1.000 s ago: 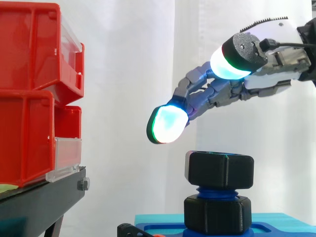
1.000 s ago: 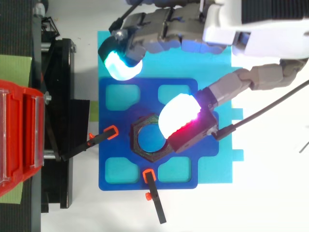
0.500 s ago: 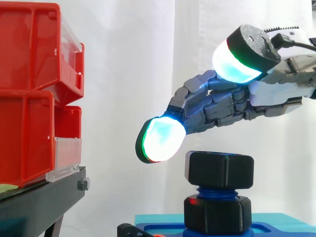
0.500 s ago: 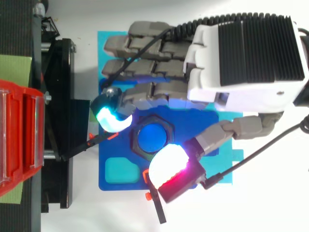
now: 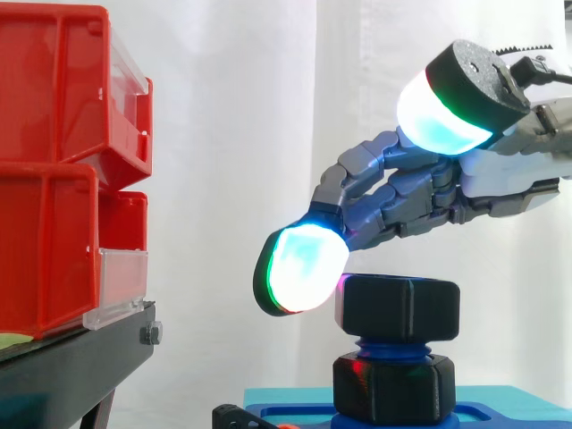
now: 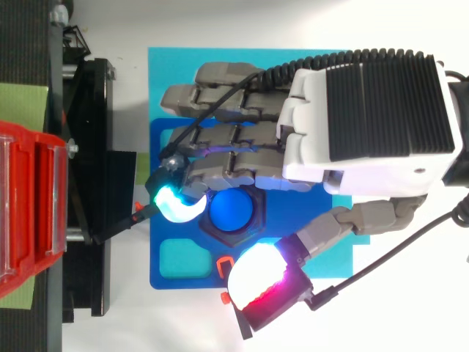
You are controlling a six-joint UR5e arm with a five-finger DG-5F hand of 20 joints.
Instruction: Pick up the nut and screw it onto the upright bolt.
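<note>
A black hex nut [image 5: 398, 308] sits on top of the upright blue bolt [image 5: 393, 350], above a second black hex piece [image 5: 393, 389] at the bolt's foot. From above, the nut's rim [image 6: 233, 239] rings the bolt's blue top [image 6: 231, 213]. My hand [image 6: 366, 110] hovers over it, open. Its fingers reach left across the nut, and one glowing fingertip [image 5: 299, 266] hangs just left of the nut's upper edge without touching it. The thumb pad [image 5: 442, 116] is raised well above the nut, and from above the thumb pad [image 6: 256, 279] lies in front of it.
The bolt stands on a dark blue plate [image 6: 165, 275] on a cyan base [image 6: 168, 73]. Two orange-tipped black clamps [image 6: 143, 213] [image 6: 227, 265] press on the plate's left and front edges. Red bins [image 5: 54, 179] on a black stand [image 5: 80, 357] are to the left.
The hand has moved from the plate's far edge to over the nut. Its fingertip dropped to the nut's left side, and the thumb swung to the near side.
</note>
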